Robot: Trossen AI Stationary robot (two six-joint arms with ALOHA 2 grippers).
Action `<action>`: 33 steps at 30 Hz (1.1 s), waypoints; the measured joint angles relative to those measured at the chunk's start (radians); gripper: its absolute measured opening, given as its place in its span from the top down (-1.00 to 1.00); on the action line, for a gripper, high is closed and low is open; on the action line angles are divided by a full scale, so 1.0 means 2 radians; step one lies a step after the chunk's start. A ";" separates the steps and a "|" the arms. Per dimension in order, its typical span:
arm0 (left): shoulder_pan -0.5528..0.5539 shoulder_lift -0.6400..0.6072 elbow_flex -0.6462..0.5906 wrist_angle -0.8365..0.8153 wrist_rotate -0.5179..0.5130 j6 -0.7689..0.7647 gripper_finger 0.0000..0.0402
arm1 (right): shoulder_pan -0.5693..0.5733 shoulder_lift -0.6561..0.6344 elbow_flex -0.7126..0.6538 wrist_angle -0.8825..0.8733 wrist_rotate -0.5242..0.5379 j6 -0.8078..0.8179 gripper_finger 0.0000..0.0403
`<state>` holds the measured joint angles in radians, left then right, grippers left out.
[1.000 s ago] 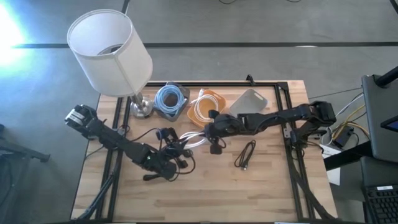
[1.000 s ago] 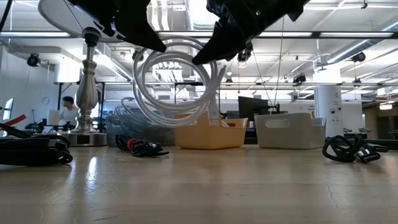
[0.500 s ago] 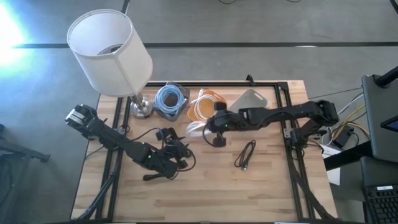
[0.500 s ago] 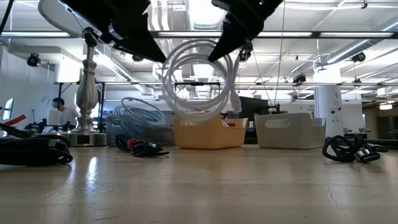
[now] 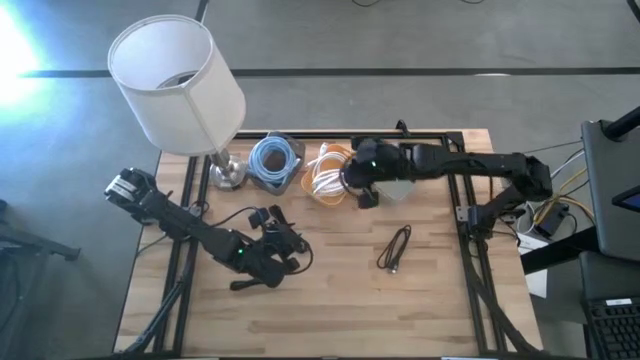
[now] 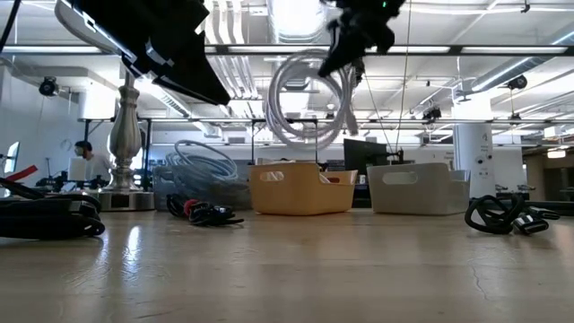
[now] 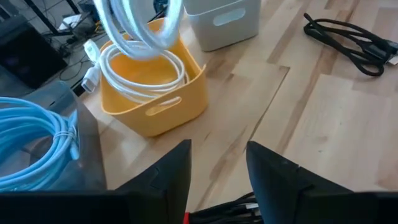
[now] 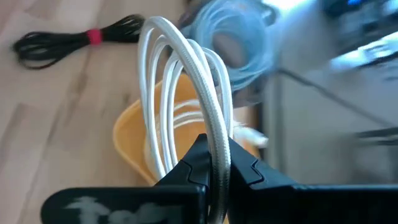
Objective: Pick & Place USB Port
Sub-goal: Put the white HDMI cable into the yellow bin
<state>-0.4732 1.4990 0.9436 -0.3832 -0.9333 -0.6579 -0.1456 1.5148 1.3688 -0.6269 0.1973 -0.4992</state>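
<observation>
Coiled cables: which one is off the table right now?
The white coiled cable, pinched in the right gripper above the yellow bin. The blue coil sits in the grey bin, and the black bundles lie on the wooden table.

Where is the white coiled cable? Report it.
The white coiled cable hangs from the shut right gripper, above the yellow bin at the table's far edge.

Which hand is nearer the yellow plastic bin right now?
Right. The right hand hangs just beside the yellow plastic bin, gripping a white coiled cable; the left hand sits farther off, nearer the table's front.
</observation>
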 joint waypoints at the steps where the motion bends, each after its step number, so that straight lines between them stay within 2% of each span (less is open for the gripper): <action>1: 0.000 0.000 0.000 0.000 0.000 0.000 0.22 | -0.013 0.005 -0.002 0.001 -0.025 -0.001 0.94; 3: 0.000 0.000 0.000 0.000 0.000 -0.001 0.22 | -0.037 0.017 -0.008 0.014 -0.052 -0.001 0.94; 9: 0.000 0.000 0.000 0.000 0.000 -0.003 0.23 | -0.083 0.051 -0.019 0.019 -0.070 -0.052 0.94; 15: 0.000 0.000 0.000 0.000 0.000 -0.003 0.23 | -0.100 0.078 -0.020 0.022 -0.139 -0.113 0.94; 24: 0.000 0.000 0.000 0.000 0.000 -0.003 0.25 | -0.099 0.085 -0.018 0.034 -0.141 -0.175 0.94; 33: 0.000 0.000 0.000 0.000 0.000 -0.003 0.25 | -0.101 0.104 -0.022 0.046 -0.154 -0.171 0.94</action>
<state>-0.4732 1.4994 0.9428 -0.3832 -0.9325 -0.6634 -0.3485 1.7237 1.3243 -0.5351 -0.1100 -0.8402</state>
